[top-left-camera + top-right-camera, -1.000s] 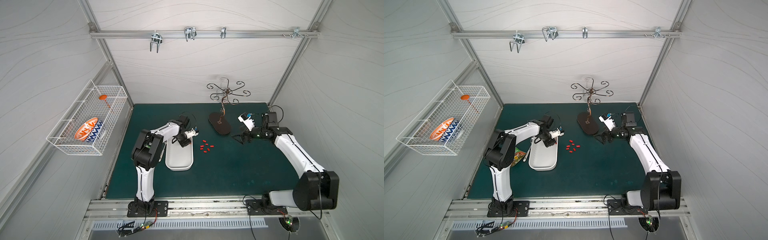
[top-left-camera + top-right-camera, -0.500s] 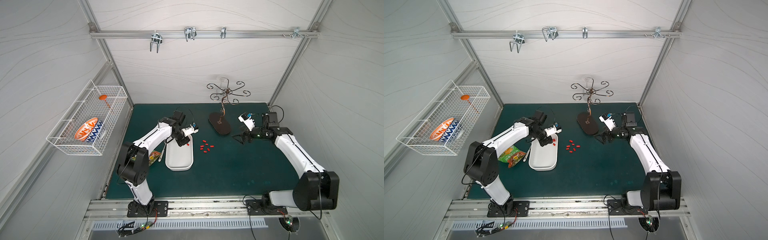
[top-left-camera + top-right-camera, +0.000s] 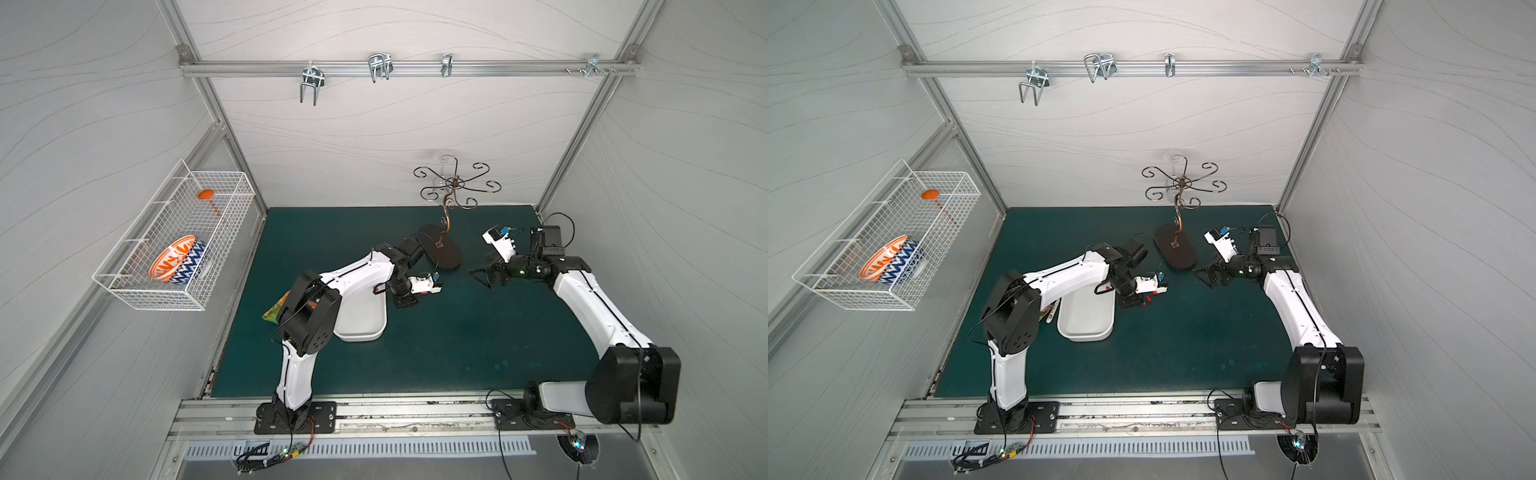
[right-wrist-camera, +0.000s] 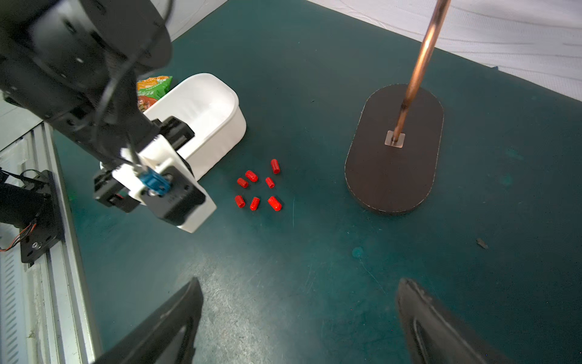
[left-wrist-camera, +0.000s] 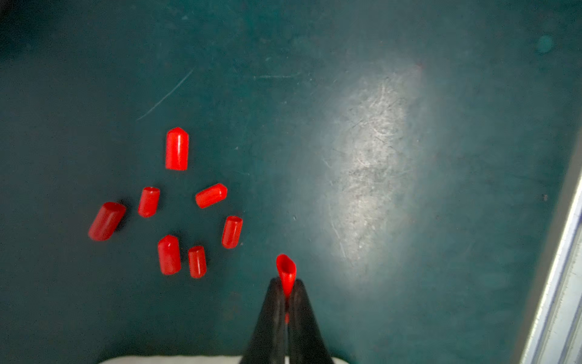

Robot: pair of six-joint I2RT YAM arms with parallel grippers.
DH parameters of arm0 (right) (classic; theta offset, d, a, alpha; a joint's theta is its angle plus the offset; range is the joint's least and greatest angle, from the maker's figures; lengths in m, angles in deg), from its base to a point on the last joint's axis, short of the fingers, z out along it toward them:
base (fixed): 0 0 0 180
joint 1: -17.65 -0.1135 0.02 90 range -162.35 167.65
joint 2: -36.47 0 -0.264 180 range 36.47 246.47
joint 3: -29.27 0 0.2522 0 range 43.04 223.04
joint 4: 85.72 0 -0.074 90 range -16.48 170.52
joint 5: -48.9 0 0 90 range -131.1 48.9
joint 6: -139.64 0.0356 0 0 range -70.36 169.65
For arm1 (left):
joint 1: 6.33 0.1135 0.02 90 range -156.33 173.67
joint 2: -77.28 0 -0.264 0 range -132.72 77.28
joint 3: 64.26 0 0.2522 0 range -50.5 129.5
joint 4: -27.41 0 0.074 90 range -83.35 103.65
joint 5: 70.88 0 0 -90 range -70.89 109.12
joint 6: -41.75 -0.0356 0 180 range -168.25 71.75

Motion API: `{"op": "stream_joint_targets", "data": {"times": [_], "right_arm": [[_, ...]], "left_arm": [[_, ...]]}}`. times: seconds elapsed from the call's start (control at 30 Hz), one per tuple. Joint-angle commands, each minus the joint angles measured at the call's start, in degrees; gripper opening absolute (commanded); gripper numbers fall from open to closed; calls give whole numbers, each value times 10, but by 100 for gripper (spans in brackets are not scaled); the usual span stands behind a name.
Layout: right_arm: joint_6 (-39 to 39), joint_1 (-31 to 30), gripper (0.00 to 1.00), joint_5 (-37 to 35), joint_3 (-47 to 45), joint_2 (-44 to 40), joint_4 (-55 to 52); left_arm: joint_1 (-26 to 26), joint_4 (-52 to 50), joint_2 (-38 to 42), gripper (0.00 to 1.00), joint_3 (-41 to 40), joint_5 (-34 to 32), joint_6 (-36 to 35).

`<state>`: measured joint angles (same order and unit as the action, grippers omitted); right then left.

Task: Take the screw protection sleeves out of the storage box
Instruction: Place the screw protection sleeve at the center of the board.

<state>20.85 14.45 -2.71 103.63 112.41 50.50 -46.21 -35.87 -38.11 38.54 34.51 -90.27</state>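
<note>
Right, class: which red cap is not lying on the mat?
The cap pinched in the left gripper; seven other caps lie loose on the mat.

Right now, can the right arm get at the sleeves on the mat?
Probably yes: right gripper open, sleeves lie exposed between storage box and stand base; left gripper, pinching one, hovers close.

snack packet (image 3: 275, 309) half hidden, storage box (image 3: 359, 322) partly covered

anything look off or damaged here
The sleeve pinched in the left pincer is squashed out of round. Seven other sleeves lie scattered on the mat, and a snack packet lies beside the storage box.
</note>
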Motion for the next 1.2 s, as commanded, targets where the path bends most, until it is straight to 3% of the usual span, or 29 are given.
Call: {"op": "stream_joint_targets", "data": {"times": [0.0, 0.37, 0.6, 0.8, 1.0, 1.17], "right_arm": [[5, 5, 99, 5, -7, -15, 3], [11, 10, 99, 9, -7, -21, 3], [11, 19, 99, 13, -8, -23, 3], [7, 19, 99, 11, -8, -25, 2], [19, 14, 99, 17, -3, -35, 5], [0, -50, 99, 3, 25, -24, -20]], "left_arm": [[-11, -5, -23, 10, 31, -14, -3], [-33, 52, -71, 19, 48, -75, 20], [-33, 40, -60, 30, 62, -56, 26], [-29, 9, -17, 32, 58, -38, 28], [19, -43, 70, 34, 24, 39, 26], [90, -42, 153, 35, -55, 43, 21]]}}
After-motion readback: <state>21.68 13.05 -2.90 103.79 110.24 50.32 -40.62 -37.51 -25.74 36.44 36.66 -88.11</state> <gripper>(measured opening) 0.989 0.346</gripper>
